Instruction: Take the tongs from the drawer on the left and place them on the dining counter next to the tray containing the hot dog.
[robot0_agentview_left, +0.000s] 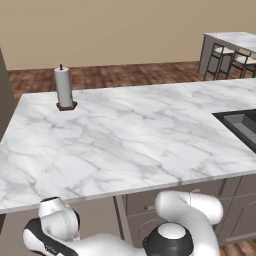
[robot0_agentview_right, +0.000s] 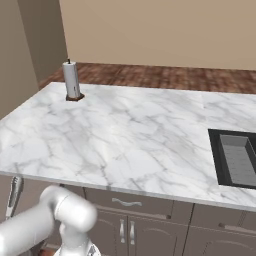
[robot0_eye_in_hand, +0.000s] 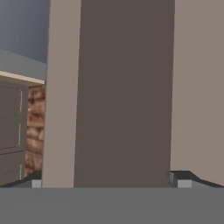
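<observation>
Claw (robot0_eye_in_hand: 107, 181) spread wide and empty, low beside the cabinets, tongs not yet fetched.

Left base view: the arm folds under the marble desk (robot0_agentview_left: 125, 140); swinging up could strike its edge. The dining counter (robot0_agentview_left: 232, 39) stands far off. Right base view: the drawer (robot0_agentview_right: 127, 202) is open, showing the tongs. Hand view: fingertips (robot0_eye_in_hand: 180, 178) face a brown panel, a likely collision.

sink (robot0_agentview_right: 239, 159) cut by right edge | drawer (robot0_agentview_right: 127, 203) front part hidden behind arm
</observation>
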